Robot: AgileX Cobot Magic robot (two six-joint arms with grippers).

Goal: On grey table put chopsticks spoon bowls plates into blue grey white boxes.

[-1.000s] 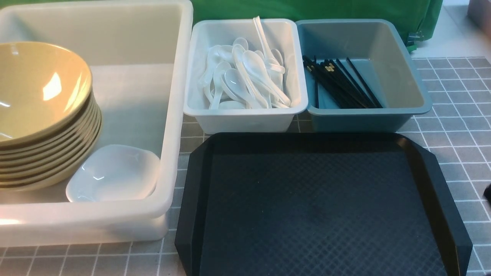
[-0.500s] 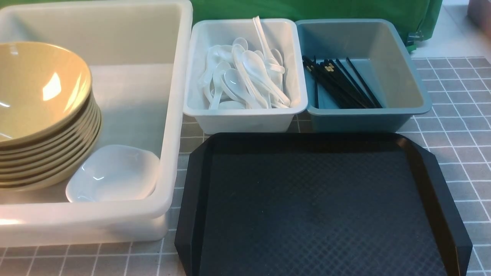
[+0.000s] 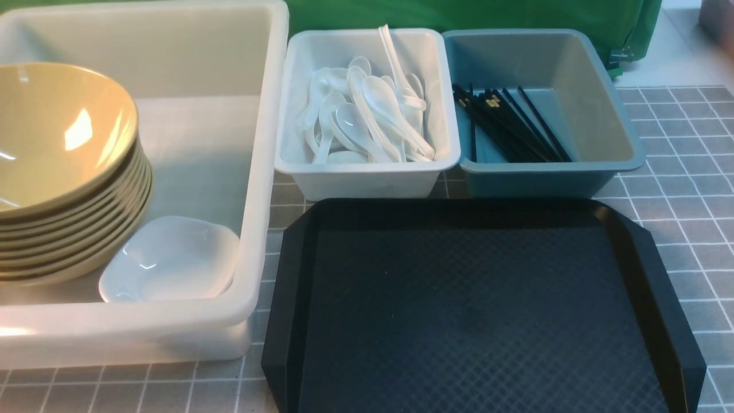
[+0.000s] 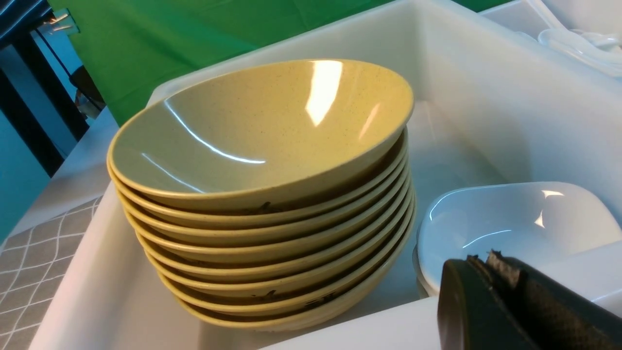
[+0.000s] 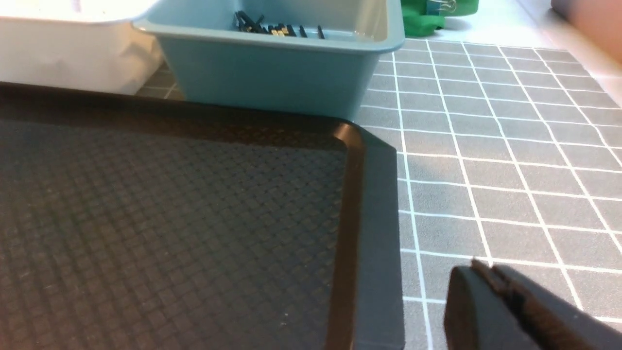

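Black chopsticks (image 3: 510,126) lie in the blue-grey box (image 3: 608,123), well apart from both grippers.
Their long axis goes slantwise, the gold-banded ends pointing far and left; one stick points almost straight away. The left gripper (image 4: 493,262) is pressed together, holding nothing, near the white plates (image 4: 515,218); the right gripper (image 5: 478,272) is also closed and empty. Compared with the earlier front view, the chopsticks stay unchanged.
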